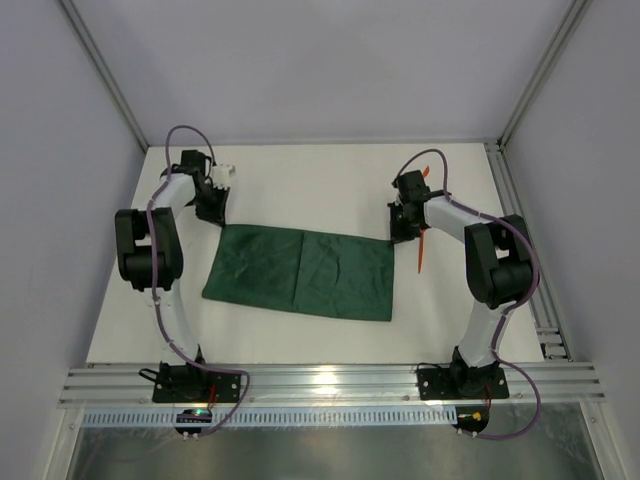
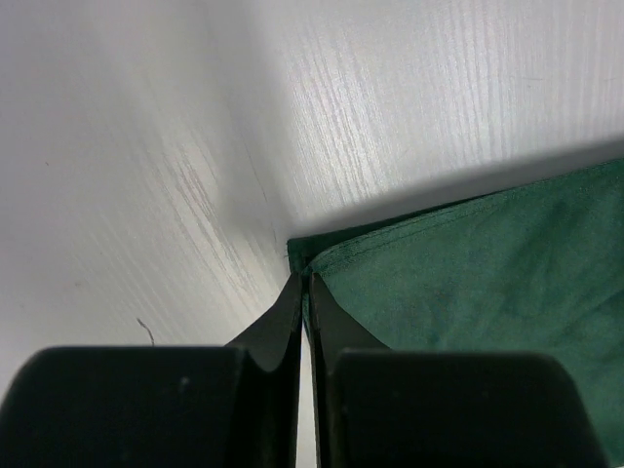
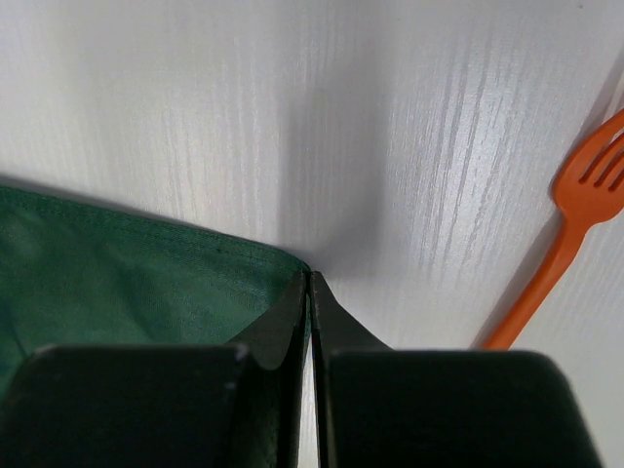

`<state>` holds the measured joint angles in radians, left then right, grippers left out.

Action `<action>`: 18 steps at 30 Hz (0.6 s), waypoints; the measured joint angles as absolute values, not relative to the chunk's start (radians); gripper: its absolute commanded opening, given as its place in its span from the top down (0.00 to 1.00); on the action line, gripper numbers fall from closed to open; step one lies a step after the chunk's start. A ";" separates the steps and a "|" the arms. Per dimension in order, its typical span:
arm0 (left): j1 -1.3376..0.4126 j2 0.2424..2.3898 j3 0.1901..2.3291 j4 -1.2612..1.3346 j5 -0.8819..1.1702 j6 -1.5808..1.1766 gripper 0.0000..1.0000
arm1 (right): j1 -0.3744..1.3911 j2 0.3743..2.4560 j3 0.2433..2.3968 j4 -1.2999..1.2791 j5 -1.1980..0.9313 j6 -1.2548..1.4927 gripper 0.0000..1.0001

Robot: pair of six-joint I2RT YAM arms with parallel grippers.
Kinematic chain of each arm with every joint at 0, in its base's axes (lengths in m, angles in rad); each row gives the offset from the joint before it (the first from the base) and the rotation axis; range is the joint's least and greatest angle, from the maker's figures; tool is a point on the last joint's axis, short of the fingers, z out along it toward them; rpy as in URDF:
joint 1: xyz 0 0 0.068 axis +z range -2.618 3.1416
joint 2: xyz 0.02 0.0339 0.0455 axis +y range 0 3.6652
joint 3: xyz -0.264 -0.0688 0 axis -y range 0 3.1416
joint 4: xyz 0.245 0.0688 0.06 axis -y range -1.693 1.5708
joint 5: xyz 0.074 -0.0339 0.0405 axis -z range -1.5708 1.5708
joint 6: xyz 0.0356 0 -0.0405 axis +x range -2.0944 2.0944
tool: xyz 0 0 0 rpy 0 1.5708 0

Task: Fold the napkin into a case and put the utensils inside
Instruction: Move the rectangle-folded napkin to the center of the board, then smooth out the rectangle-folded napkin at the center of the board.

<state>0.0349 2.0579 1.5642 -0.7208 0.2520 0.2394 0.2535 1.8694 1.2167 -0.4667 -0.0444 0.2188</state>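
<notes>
The dark green napkin lies flat on the white table as a wide rectangle with a crease down its middle. My left gripper sits at its far left corner; in the left wrist view the gripper is shut with the napkin corner pinched at the tips. My right gripper is at the far right corner, and in its wrist view the gripper is shut on the napkin edge. An orange fork lies just right of it, seen from above as an orange utensil. Another orange piece peeks out behind the right arm.
Aluminium rails run along the near edge by both arm bases, and another rail borders the right side. Grey walls enclose the table on the left, back and right.
</notes>
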 measured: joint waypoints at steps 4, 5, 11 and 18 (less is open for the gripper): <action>0.031 2.064 1.565 -0.717 0.233 0.241 0.56 | 0.253 1.871 1.220 -0.468 -0.046 0.217 0.74; 0.031 2.064 1.566 -0.714 0.227 0.241 0.54 | 0.253 1.871 1.222 -0.469 -0.046 0.217 0.66; 0.031 2.031 1.567 -0.723 0.192 0.227 0.52 | 0.253 1.849 1.245 -0.503 -0.036 0.209 0.50; 0.027 1.756 1.391 -0.776 0.184 0.249 0.72 | 0.325 1.582 1.154 -0.550 0.050 0.252 0.63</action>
<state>0.0269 1.7561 1.3907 -0.7765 0.1837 0.2493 0.3252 1.5818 1.1538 -0.5499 0.0502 0.2516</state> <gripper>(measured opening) 0.302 0.444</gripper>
